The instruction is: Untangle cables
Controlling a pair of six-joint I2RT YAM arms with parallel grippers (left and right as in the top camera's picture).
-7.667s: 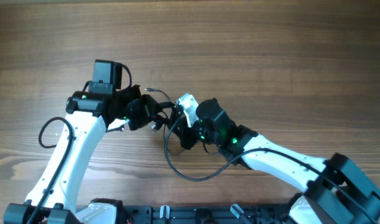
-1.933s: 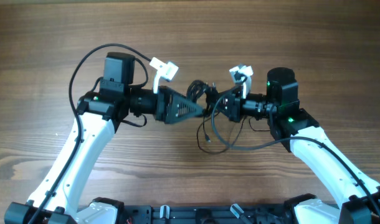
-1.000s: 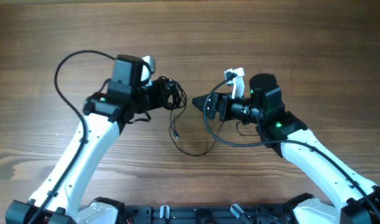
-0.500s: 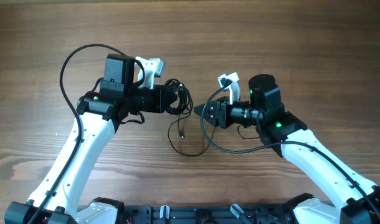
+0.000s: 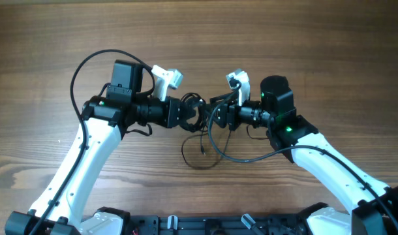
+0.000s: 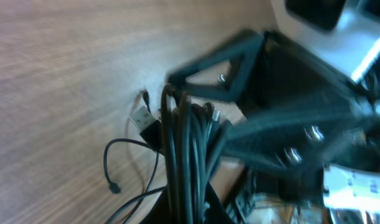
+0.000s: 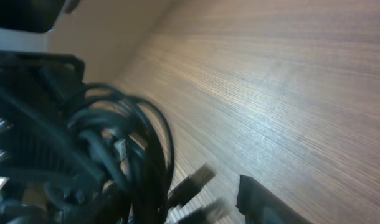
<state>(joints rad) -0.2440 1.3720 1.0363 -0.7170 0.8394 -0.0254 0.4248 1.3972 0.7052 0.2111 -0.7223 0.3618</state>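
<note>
The cables (image 5: pixel 194 104) are a small knotted bundle of thin black cords, held above the table between my two grippers. My left gripper (image 5: pixel 184 113) is shut on the bundle. In the left wrist view the cords (image 6: pixel 180 143) run straight down into its jaws (image 6: pixel 190 214). Loose loops (image 5: pixel 200 156) with a tiny plug end hang onto the table. My right gripper (image 5: pixel 216 116) is open, right against the bundle. In the right wrist view the bundle (image 7: pixel 143 146) fills the left side, blurred plug ends (image 7: pixel 196 179) hang beside it, and one finger (image 7: pixel 265 202) shows at the lower right.
Thick black arm cables (image 5: pixel 81 65) (image 5: pixel 244 156) arc over the left arm and loop under the right arm. White camera mounts (image 5: pixel 168 76) sit on both wrists. The bare wooden table (image 5: pixel 284 39) stretches all around.
My left gripper has moved right with the bundle. My right gripper has moved right and now meets the bundle. The hanging loops have shifted right.
</note>
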